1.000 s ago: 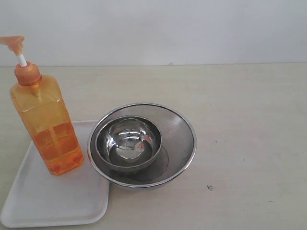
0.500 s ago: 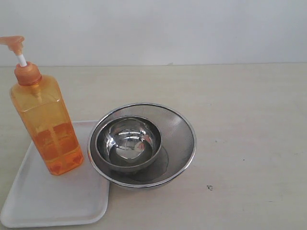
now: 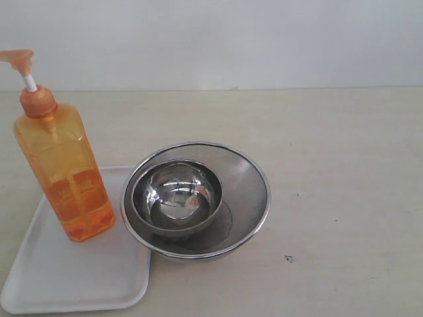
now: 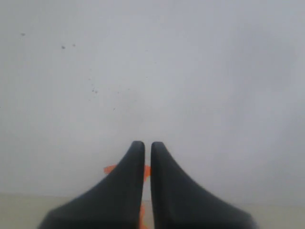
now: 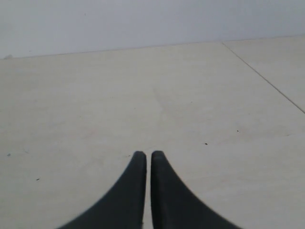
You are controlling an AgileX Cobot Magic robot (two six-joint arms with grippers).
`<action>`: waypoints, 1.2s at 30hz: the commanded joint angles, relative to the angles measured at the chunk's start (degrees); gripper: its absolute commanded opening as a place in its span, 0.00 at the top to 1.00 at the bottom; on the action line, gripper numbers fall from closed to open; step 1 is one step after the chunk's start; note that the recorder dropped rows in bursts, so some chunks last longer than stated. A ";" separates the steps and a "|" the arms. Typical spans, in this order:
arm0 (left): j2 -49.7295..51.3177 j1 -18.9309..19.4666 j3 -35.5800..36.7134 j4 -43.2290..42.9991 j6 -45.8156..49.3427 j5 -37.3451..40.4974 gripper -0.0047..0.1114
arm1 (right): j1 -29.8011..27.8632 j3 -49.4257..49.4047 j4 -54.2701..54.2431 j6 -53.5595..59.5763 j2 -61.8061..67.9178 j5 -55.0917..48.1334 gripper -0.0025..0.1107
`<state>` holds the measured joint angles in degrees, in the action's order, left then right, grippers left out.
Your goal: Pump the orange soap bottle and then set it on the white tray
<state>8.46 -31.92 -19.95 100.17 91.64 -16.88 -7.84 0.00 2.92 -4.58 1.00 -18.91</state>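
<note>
The orange soap bottle (image 3: 64,173) stands upright on the white tray (image 3: 76,271) at the left of the exterior view, its pump head (image 3: 18,59) raised on a white stem. Neither arm shows in that view. In the left wrist view my left gripper (image 4: 147,144) is shut with nothing held, facing a pale wall; a bit of the orange pump head (image 4: 110,169) peeks out behind its fingers. In the right wrist view my right gripper (image 5: 147,154) is shut and empty above bare table.
A round steel mesh strainer (image 3: 246,177) with a steel bowl (image 3: 177,197) inside it sits just right of the tray, its rim overlapping the tray's edge. A seam line (image 5: 267,78) crosses the table in the right wrist view.
</note>
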 commanded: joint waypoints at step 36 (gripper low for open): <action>28.70 0.03 0.35 -15.00 -9.10 3.75 0.92 | -0.15 0.00 0.40 0.44 -0.33 0.56 0.97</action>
<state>35.98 -31.92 -19.74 90.89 88.45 -11.92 -7.84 0.00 2.92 -4.58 1.00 -18.91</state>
